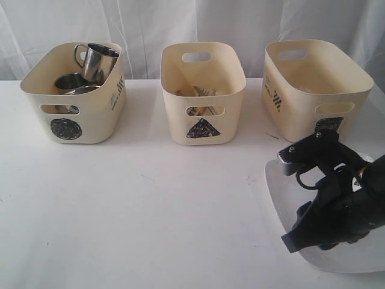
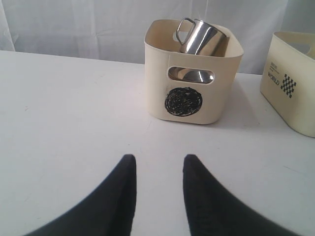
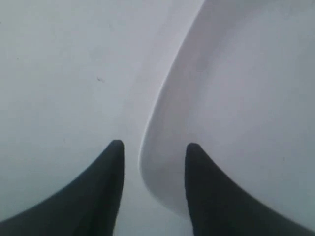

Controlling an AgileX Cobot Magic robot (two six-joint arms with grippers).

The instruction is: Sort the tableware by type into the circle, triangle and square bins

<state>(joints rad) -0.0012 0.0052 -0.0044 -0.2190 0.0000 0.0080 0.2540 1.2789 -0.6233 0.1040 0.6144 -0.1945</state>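
At 4 o'clock, nearest you, the plate (image 1: 280, 201) lay flat on the tabletop (image 1: 150, 211), the only piece I could see outside a bin. Your right pincer (image 3: 155, 145) stood at its rim with jaws parted, one finger either side of the edge, gripping nothing. I judge it was set there because a flat plate offers no other hold. Your left pincer (image 2: 159, 157) hung open and empty, facing the circle bin (image 1: 90, 114). Farther off, that bin at 10 o'clock held a mug (image 1: 99, 60). The triangle bin (image 1: 231, 102) at 12 held chopsticks (image 1: 201, 91). The square bin (image 1: 301, 102) at 2 was likely the plate's home.
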